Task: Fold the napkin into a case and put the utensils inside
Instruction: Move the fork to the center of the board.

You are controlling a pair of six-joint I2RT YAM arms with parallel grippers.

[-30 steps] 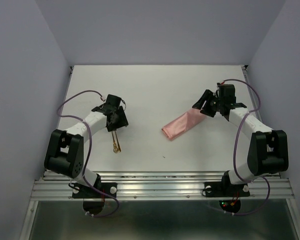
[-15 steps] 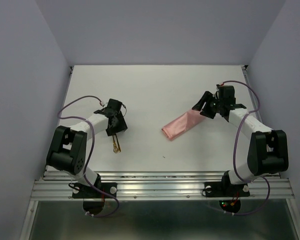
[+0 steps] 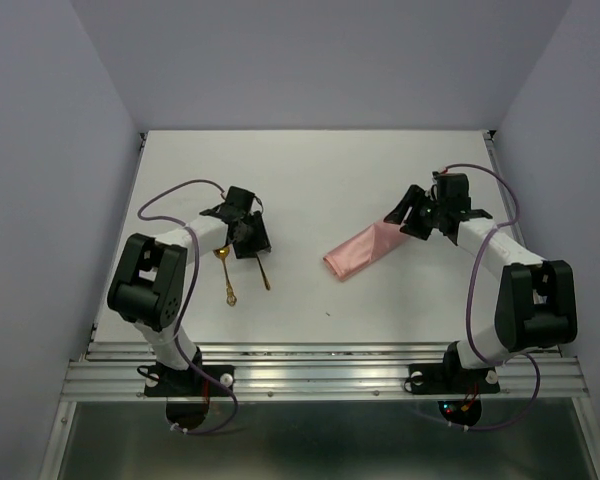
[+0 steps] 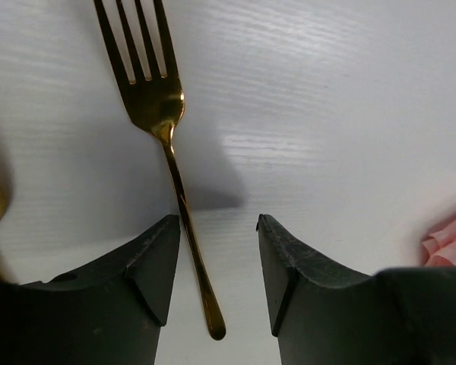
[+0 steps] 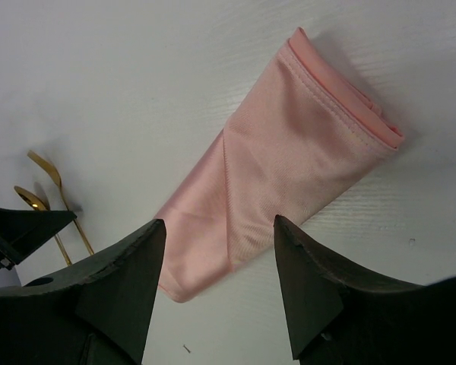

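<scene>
Top external view: the salmon-pink case [image 3: 364, 251] lies folded on the white table [image 3: 310, 180], right of centre. Its far end sits just beside the right gripper [image 3: 410, 214], whose jaws stand apart with nothing between them. On the left side, a gold spoon [image 3: 227, 280] and a gold fork [image 3: 262, 272] lie near each other without touching. The left gripper [image 4: 216, 228] stands open astride the fork's handle, not clamped on it.

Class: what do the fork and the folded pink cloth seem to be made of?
Fork: likely metal, polished gold finish; bright glints along tines and handle. Folded pink cloth: fine woven fabric, perhaps satin, slight sheen; stitched hem and soft creases show.
</scene>
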